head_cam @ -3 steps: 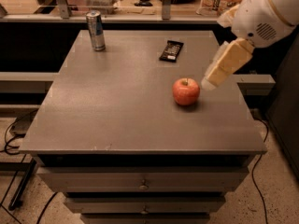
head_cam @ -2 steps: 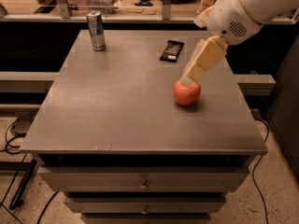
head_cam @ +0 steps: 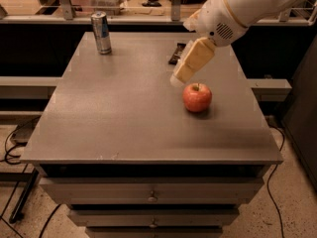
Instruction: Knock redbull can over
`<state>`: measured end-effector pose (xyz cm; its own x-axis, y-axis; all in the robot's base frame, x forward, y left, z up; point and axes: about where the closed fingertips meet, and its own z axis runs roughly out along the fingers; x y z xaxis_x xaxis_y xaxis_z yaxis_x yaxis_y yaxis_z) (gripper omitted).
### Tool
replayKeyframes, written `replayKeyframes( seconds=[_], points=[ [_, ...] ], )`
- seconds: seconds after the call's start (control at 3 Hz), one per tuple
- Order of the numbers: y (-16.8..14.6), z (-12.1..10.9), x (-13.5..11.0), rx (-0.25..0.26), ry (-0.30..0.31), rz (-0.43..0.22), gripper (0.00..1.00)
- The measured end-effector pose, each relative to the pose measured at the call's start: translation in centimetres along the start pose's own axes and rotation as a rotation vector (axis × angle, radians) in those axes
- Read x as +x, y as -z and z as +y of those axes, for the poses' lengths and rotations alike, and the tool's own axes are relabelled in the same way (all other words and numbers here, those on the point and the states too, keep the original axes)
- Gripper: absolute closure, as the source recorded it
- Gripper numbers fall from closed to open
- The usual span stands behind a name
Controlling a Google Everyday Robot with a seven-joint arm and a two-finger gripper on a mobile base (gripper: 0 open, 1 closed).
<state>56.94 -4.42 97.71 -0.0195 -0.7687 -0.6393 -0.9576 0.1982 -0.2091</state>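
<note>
The end effector (head_cam: 177, 78), fully open, hangs near the apple (head_cam: 197, 97); the redbull can (head_cam: 101, 32) is best struck high.

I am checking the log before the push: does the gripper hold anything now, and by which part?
Nothing is held. The gripper hangs above the table beside the apple; the redbull can stands upright, far away, untouched.

Lab: gripper (head_cam: 178, 78) over drawered table (head_cam: 124, 113), floor cables (head_cam: 7, 150)
</note>
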Motion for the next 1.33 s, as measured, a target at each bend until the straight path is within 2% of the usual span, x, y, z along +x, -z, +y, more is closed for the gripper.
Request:
replayKeyframes(
  seconds=[0.33, 0.67, 1.0, 1.33],
  points=[
    [-1.6, -0.9, -0.9, 0.025, -0.024, -0.074, 0.00],
    [-6.0, -3.4, -3.1, 0.014, -0.039, -0.196, 0.00],
    [-11.8, -7.3, -5.7, -0.003, -0.101, -0.328, 0.00],
    [-15.1, -9.8, -6.9, 0.009, -0.151, -0.403, 0.00]
  ],
)
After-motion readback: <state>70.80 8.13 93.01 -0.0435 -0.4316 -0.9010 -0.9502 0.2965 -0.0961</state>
